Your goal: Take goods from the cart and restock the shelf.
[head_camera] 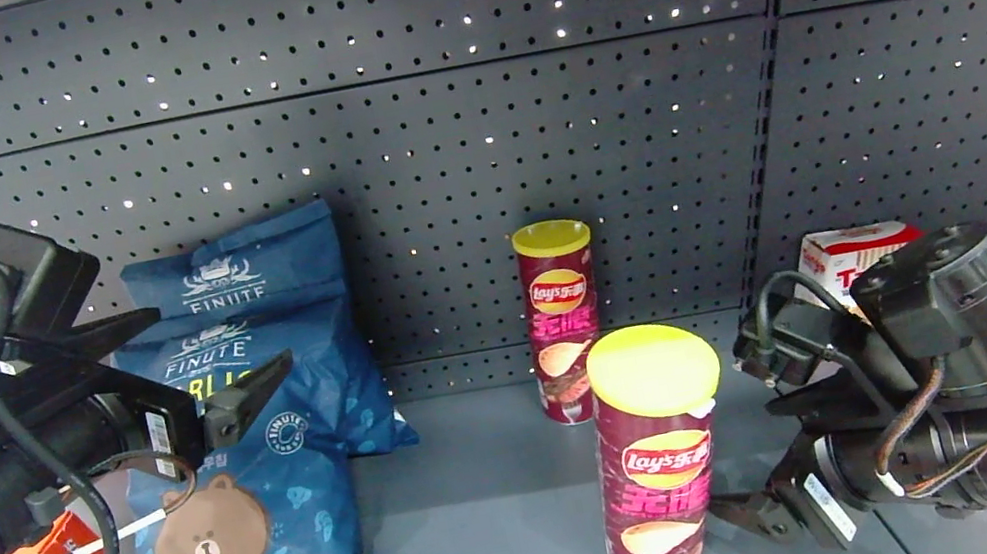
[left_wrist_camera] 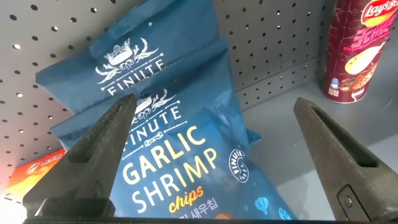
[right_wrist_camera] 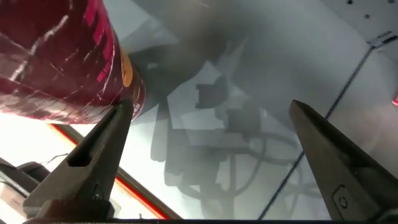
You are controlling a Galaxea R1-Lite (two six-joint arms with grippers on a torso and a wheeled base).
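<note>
My right gripper (right_wrist_camera: 210, 107) is spread wide and holds nothing. One finger sits just beside the front can (head_camera: 660, 471), which stands upright on the shelf (head_camera: 498, 530) at the lower middle of the head view, ahead of a second can (head_camera: 564, 320). My left gripper (head_camera: 222, 337) is also wide open and empty, in front of the blue bags (head_camera: 268, 378) at left. I judge this can placed. Next I must back off without tipping it, then return to the cart.
</note>
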